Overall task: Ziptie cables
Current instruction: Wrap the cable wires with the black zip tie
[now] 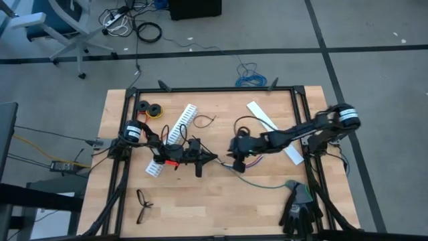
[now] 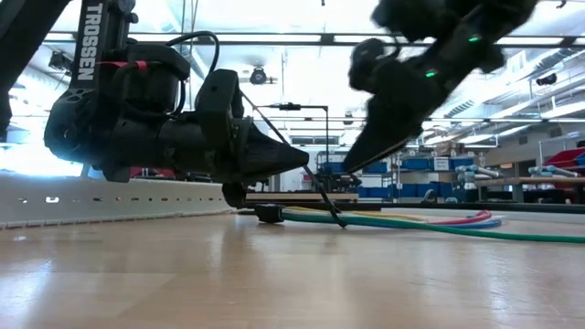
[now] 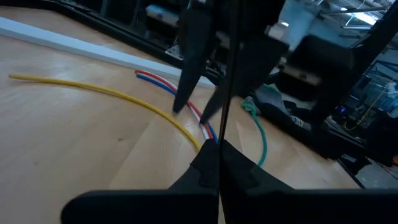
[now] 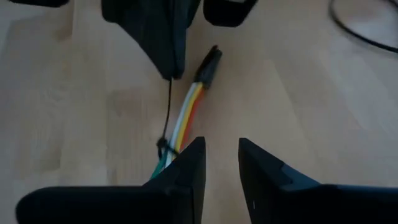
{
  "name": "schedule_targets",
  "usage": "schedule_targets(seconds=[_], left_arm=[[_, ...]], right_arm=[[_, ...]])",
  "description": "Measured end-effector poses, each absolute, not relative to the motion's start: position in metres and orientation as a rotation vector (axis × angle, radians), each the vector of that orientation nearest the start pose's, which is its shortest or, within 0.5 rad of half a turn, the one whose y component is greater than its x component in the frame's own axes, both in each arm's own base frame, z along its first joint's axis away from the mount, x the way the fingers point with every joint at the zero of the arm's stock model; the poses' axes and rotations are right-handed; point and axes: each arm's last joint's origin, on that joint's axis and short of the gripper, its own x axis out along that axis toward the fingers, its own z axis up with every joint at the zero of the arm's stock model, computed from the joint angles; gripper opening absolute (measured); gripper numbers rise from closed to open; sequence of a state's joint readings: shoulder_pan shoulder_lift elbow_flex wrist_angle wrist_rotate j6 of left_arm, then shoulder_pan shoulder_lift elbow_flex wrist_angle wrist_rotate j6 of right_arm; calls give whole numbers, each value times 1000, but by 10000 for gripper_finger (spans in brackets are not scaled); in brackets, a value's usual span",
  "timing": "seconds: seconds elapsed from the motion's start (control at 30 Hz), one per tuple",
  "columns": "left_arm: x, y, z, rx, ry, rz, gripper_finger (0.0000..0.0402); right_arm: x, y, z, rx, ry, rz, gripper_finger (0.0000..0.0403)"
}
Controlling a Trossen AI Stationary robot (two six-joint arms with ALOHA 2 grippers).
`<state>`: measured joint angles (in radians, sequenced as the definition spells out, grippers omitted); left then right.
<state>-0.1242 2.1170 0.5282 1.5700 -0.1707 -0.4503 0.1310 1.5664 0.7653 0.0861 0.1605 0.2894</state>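
A workshop or lab: wooden bench (image 1: pixel 200 194), storage shelves (image 2: pixel 430 174) behind, office chair (image 1: pixel 57 27), concrete floor.

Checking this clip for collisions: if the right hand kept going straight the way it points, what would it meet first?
Probably the left hand, which is shut on a black ziptie just ahead. The right hand is open beside the wire bundle; depth is hard to judge.

yellow, red, white, seemingly blue cables (image 4: pixel 186 115), black ziptie (image 4: pixel 169 109)

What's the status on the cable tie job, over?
Left end effector shut on ziptie. Right end effector open, low beside cables. Ziptie looped around cables. Nothing in the way.
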Motion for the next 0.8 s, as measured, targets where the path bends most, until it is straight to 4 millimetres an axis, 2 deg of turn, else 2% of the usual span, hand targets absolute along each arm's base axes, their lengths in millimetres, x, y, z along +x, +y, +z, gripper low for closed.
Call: schedule_targets(seconds=[0.13, 0.27, 0.37, 0.57, 0.8], left_arm=[[307, -33, 81, -447, 8, 50, 0], [307, -33, 81, -447, 8, 50, 0], [307, -33, 81, -447, 8, 50, 0], [308, -33, 82, -431, 5, 49, 0], [322, -36, 85, -397, 7, 38, 0]], right_arm=[[270, 36, 171, 212, 601, -150, 82], [238, 34, 155, 297, 526, -177, 83], [226, 32, 144, 396, 432, -176, 82], [228, 34, 130, 415, 369, -153, 85], [257, 40, 121, 348, 377, -88, 80]])
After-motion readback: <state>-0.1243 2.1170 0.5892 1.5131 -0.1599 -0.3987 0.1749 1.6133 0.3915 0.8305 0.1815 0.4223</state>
